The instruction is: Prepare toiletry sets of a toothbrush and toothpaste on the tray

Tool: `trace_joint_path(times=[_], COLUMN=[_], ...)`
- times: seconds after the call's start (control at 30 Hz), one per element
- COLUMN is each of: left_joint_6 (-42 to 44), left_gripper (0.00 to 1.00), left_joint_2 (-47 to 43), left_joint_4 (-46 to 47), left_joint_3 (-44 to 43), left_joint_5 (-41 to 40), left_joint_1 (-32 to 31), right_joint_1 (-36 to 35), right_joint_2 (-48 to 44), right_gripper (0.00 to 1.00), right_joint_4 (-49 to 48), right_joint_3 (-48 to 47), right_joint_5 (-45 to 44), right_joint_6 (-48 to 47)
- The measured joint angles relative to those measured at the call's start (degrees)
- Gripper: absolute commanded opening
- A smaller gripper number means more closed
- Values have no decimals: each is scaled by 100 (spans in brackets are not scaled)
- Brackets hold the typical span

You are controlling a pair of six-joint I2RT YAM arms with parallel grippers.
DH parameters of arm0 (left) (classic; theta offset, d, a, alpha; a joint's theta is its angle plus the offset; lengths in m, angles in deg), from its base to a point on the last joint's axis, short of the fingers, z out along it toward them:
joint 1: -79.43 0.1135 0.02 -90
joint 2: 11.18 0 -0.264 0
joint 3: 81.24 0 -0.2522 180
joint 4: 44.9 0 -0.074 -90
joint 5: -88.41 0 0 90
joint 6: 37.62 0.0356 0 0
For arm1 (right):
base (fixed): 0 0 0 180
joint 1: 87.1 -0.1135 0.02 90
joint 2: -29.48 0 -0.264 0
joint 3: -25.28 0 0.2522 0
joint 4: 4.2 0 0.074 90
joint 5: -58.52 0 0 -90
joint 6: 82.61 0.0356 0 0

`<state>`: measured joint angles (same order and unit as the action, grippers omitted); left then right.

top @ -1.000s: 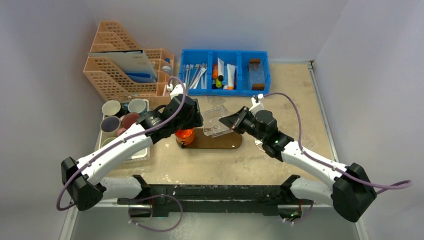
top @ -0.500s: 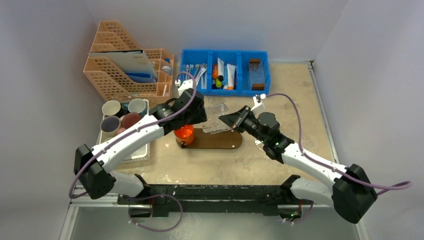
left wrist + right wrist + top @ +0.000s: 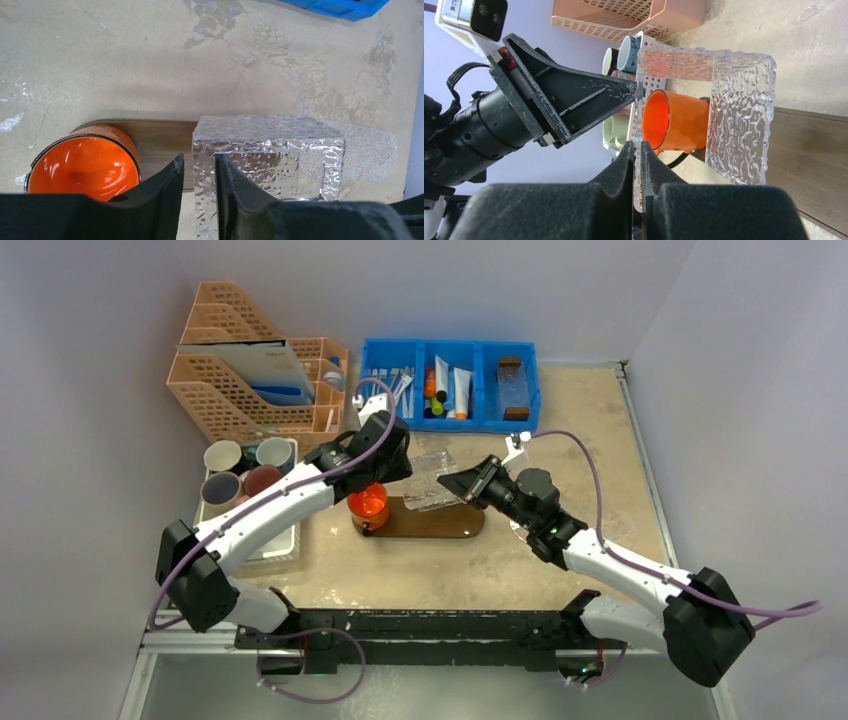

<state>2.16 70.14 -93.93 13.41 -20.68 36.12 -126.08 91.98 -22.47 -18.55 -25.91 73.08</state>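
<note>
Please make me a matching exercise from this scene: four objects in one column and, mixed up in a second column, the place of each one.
Objects
1. orange mug
2. clear plastic box
3. toothbrushes
4. white tubes

Places
A. middle compartment of the blue bin
B. pinched at its wall by the right gripper
C. standing on the left end of the wooden tray
D. left compartment of the blue bin

Pairs: 1-C, 2-B, 3-D, 4-A

tray (image 3: 458,525) right end: bare | left end: orange mug (image 3: 368,506) | above: clear box (image 3: 428,478)
</note>
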Motion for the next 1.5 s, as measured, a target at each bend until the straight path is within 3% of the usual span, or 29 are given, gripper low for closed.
trace_joint_path(times=[0.17, 0.57, 0.67, 1.17, 1.3, 1.5], left_joint_6=[-13, 28, 33, 330, 433, 629], left_gripper=[0, 0, 0, 0, 0, 0], left_joint_2=[31, 114, 175, 610, 616, 754], left_joint_4=[52, 35, 22, -315, -380, -542], left_joint_3=[2, 2, 2, 2, -2, -140], left_joint_5=[116, 264, 313, 446, 448, 319], left_joint_1=[7, 17, 17, 17, 15, -72], right_joint_1=[0, 0, 0, 0, 0, 0], right_joint_2=[0, -15, -101, -258, -503, -981], right_gripper=[0, 4, 18, 57, 65, 67], right_joint_4=[-4, 11, 195, 1683, 2457, 3324], right_joint_3=[39, 142, 149, 90, -79, -330], right_joint_5=[0, 0, -2, 96, -157, -627], right_joint_6=[33, 81, 79, -151, -428, -826])
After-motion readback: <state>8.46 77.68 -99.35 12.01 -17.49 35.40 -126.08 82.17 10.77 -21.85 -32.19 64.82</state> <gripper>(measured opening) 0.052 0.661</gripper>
